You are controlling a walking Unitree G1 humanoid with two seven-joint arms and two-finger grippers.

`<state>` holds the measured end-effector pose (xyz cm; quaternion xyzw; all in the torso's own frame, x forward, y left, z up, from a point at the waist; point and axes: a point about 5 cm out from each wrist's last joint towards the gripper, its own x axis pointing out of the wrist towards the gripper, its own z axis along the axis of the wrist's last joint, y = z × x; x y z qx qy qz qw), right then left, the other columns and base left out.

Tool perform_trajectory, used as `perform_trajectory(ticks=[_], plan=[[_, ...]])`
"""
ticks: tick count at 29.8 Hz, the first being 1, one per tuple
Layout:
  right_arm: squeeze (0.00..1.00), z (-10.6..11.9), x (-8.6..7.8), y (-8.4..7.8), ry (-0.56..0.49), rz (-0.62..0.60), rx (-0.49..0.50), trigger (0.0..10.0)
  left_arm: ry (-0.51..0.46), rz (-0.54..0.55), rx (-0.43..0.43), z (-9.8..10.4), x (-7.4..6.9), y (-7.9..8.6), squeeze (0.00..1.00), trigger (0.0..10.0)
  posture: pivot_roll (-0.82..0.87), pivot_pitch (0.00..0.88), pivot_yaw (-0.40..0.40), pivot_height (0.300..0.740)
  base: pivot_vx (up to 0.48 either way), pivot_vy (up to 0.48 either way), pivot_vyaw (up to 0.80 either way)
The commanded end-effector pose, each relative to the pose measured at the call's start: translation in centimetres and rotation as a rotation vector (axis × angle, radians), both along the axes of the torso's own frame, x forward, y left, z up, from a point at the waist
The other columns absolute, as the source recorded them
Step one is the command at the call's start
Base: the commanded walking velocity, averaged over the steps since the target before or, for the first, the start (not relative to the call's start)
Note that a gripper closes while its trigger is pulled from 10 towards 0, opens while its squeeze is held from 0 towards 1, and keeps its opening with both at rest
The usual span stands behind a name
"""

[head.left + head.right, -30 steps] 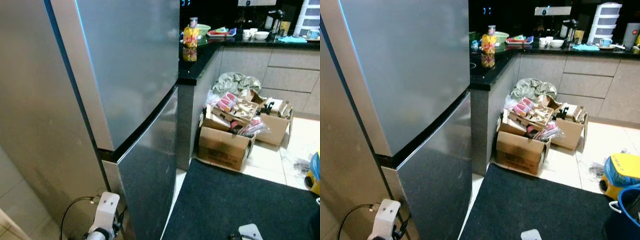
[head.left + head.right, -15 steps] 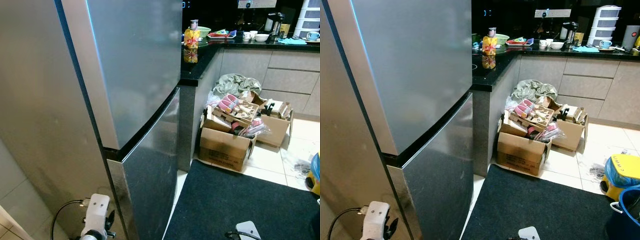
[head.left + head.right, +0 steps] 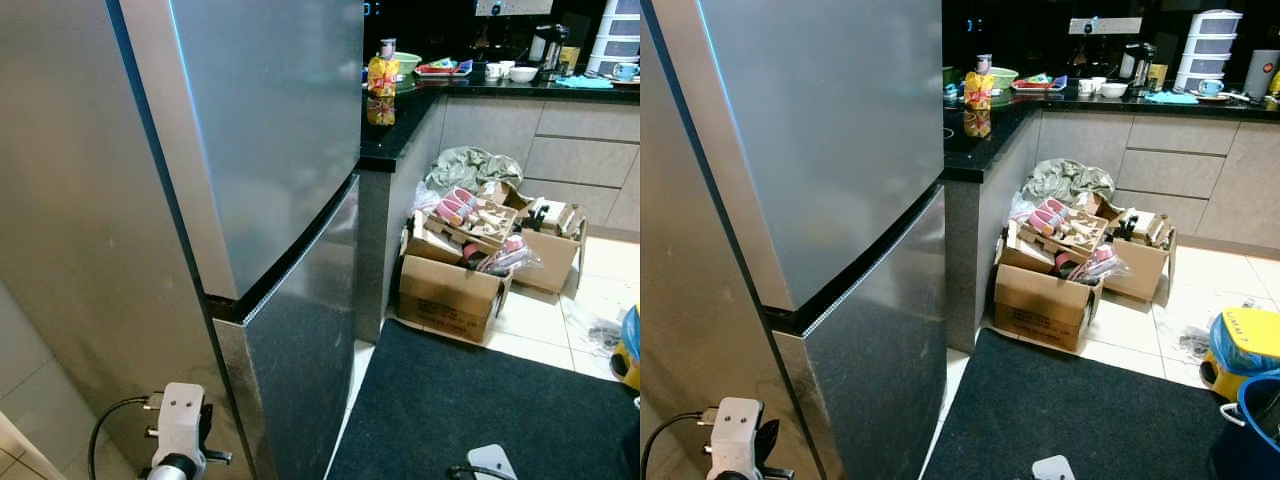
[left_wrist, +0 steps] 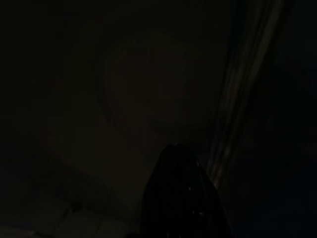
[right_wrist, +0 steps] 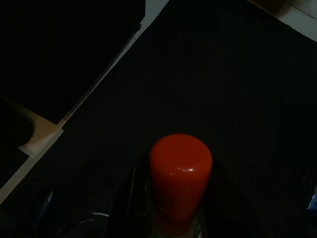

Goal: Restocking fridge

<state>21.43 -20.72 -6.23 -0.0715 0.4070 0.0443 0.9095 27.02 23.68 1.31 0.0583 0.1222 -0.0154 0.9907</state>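
Observation:
The tall steel fridge (image 3: 270, 130) stands close on my left, its upper door and lower door (image 3: 300, 330) both shut, a dark seam between them. My left arm's white wrist (image 3: 182, 415) hangs low beside the fridge's side wall; the left wrist view is very dark, with my left gripper (image 4: 183, 198) a black shape against a dim surface. My right gripper (image 5: 178, 198) is shut on a bottle with a red cap (image 5: 181, 163), held low above the black mat (image 5: 237, 89).
A black mat (image 3: 480, 410) covers the floor right of the fridge. Open cardboard boxes (image 3: 445, 295) full of clutter sit against the grey cabinets. The black counter (image 3: 400, 120) carries a yellow packet (image 3: 382, 75) and dishes. A yellow bin (image 3: 1245, 345) and a blue bucket (image 3: 1255, 420) stand at the far right.
The camera has shifted slightly. My left wrist has drifted to the left beside the fridge. The fridge doors stay shut.

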Motion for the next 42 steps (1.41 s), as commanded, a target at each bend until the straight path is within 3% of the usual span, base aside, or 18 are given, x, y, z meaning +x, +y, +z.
perform_trajectory(ticks=[1, 2, 3, 5, 6, 13, 16, 21, 25, 27, 29, 37, 42], plan=[[0.00, 0.0, 0.1, 0.2, -0.003, 0.000, 0.002, 10.0, -0.009, -0.029, 0.014, 0.2, 0.1, -0.2, 0.00, 0.0, -0.10, 0.070, 0.020, 0.740, 0.000, 0.000, 0.00], [0.00, 0.1, 0.2, 0.2, -0.009, -0.001, 0.008, 10.0, -0.011, -0.037, 0.018, 0.3, 0.2, -0.2, 0.00, 0.0, -0.10, 0.076, 0.020, 0.740, 0.000, 0.000, 0.00], [0.00, 0.1, 0.3, 0.5, -0.015, 0.002, 0.014, 10.0, -0.010, -0.053, 0.031, 0.3, 0.3, -0.4, 0.00, 8.1, -0.10, 0.080, 0.020, 0.740, 0.000, 0.000, 0.00], [0.00, 0.2, 0.4, 0.6, -0.019, 0.005, 0.018, 10.0, -0.009, -0.063, 0.040, 0.4, 0.4, -0.5, 0.00, 8.1, -0.10, 0.080, 0.020, 0.740, 0.000, 0.000, 0.00], [0.00, 0.1, 0.5, 1.4, -0.025, 0.021, 0.029, 10.0, -0.007, -0.102, 0.054, 0.3, 0.3, -0.8, 0.00, 10.0, -0.10, 0.080, 0.015, 0.740, 0.000, 0.000, 0.00], [0.00, -0.4, -0.2, 2.3, -0.008, 0.046, 0.023, 10.0, 0.008, -0.163, 0.070, 0.1, 0.0, -1.1, 0.00, 10.0, -0.11, 0.076, 0.005, 0.740, 0.000, 0.000, 0.00], [0.00, -0.5, -0.6, 1.8, -0.012, 0.045, 0.030, 10.0, 0.007, -0.217, 0.089, -0.2, -0.5, -1.3, 0.00, 10.0, -0.12, 0.060, -0.006, 0.740, 0.000, 0.000, 0.00], [0.00, 0.0, -0.3, 0.7, -0.049, 0.049, 0.035, 10.0, 0.023, -0.172, 0.112, -0.3, -0.6, -0.4, 0.00, 10.0, -0.10, 0.049, -0.002, 0.740, 0.000, 0.000, 0.00], [0.00, 0.6, 0.5, 0.3, -0.093, 0.042, 0.034, 10.0, 0.000, -0.059, 0.051, 0.2, -0.1, 0.2, 0.00, 10.0, -0.10, 0.023, 0.001, 0.740, 0.000, 0.000, 0.00], [0.00, 0.6, 0.5, 0.3, -0.093, 0.042, 0.034, 10.0, 0.000, -0.059, 0.051, 0.2, -0.1, 0.2, 0.00, 10.0, -0.10, 0.023, 0.001, 0.740, 0.000, 0.000, 0.00], [0.00, 0.8, 0.7, 0.5, -0.115, 0.046, 0.028, 10.0, -0.027, 0.023, -0.011, 0.6, 0.5, 0.4, 0.00, 10.0, -0.11, 0.044, -0.006, 0.740, 0.000, 0.000, 0.00], [0.00, 0.8, 0.6, 0.4, -0.120, 0.061, 0.018, 10.0, -0.037, 0.041, -0.012, 0.8, 0.9, 0.4, 0.00, 10.0, -0.12, 0.054, -0.017, 0.740, 0.000, 0.000, 0.00], [0.00, 0.7, 0.5, 0.4, -0.119, 0.067, 0.014, 10.0, -0.040, -0.003, -0.069, 1.0, 1.3, -0.4, 0.00, 10.0, -0.13, 0.072, -0.025, 0.740, 0.000, 0.000, 0.00]])
